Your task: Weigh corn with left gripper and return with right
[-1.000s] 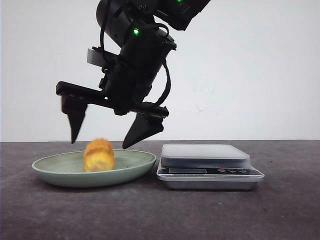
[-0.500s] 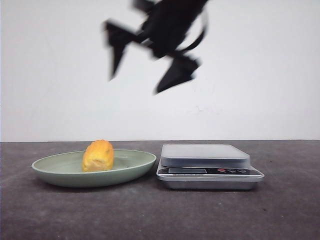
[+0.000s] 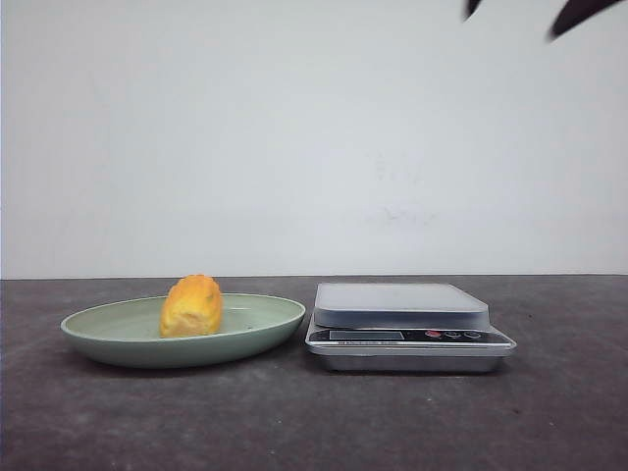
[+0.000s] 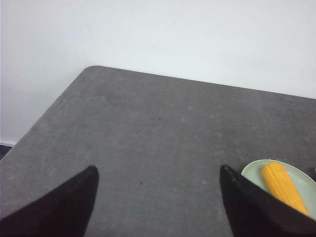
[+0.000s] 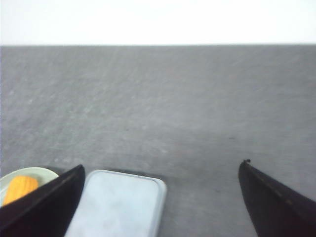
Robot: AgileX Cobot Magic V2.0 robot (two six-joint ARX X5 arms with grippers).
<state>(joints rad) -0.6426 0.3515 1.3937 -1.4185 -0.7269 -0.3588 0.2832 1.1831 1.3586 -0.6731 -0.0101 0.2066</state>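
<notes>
You find one corn (image 3: pixel 192 306) lying in the one green plate (image 3: pixel 98 339), lower left of the front frame, touching nothing but the plate. Just to the right of the plate sits one scale (image 3: pixel 407 329), its platform bare. Count of claws: two, both released, fingers spread wide and grasping nothing. The left gripper (image 4: pixel 158 197) shows at the bottom of its wrist frame, high over the table (image 4: pixel 148 128), with the corn at lower right. The right gripper (image 5: pixel 163 197) looks down on the scale's platform; in the front frame only dark tips show at the upper right edge. Risk, as you judge it: the cob is rounded, so it may roll along the shallow plate if bumped. Also mind the two arms crossing over plate and scale, where they could collide.
</notes>
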